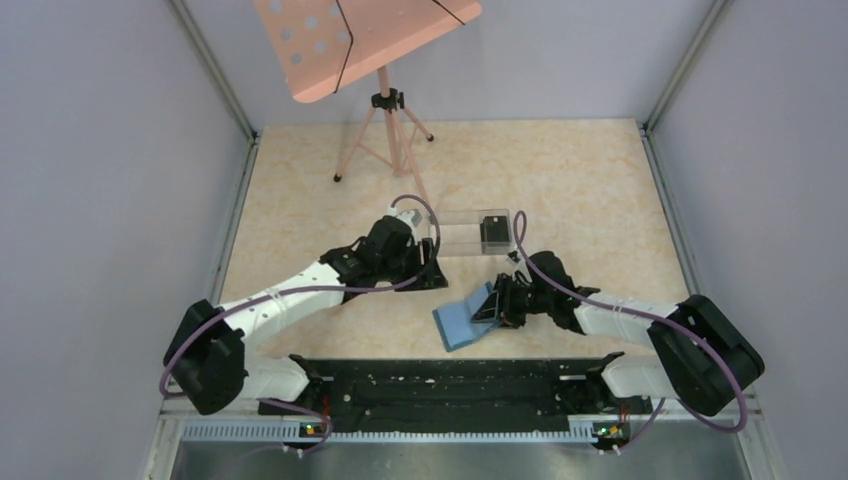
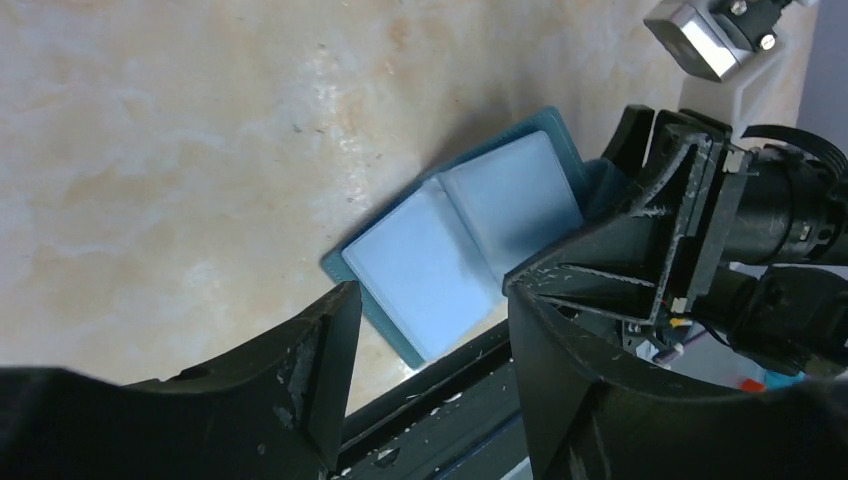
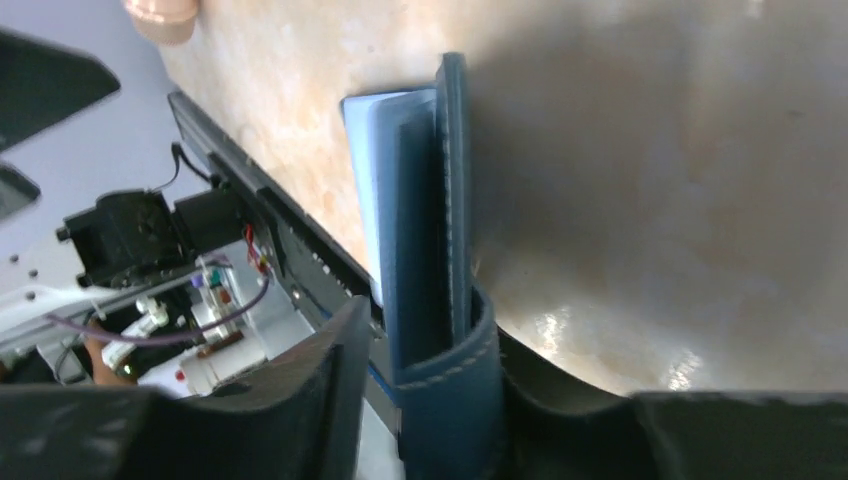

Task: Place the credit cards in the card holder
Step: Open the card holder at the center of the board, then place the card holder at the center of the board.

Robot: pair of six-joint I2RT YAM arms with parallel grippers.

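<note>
Top view: wallet [image 1: 458, 322] lay open on the table [image 1: 580, 190], near edge close to the black rail [image 1: 450, 385]. Its right side was tipped up where the R gripper [image 1: 492, 303] met it. L gripper [image 1: 430, 272] sat just behind-left of the wallet, not touching it. Clear box [image 1: 462, 235] stood behind the wallet, w/ the cards [image 1: 494, 230] as a dark stack in its right end. Pink perforated stand [image 1: 360, 40] on a tripod was well behind the wallet. Bare tabletop left, right and far behind the wallet; tight only btwn wallet, box and the two grippers.

L wrist view: wallet [image 2: 450, 250] showed two smooth pale-blue pockets inside a darker teal border, corners rounded, centre fold straight. L gripper fingers [image 2: 300, 370] stood wide apart, nothing btwn them, scuffed black plastic. Table was glossy, marbled beige.

R wrist view: one wallet [image 3: 420, 250] flap stood upright on edge, stitched teal leather look, pale pocket layers on its left face. A curved fold of the wallet [image 3: 450, 395] sat low btwn the R fingers [image 3: 310, 390]. Fingers were narrow, on both sides of that end of the wallet; can't tell if they pinched it or only flanked it.
</note>
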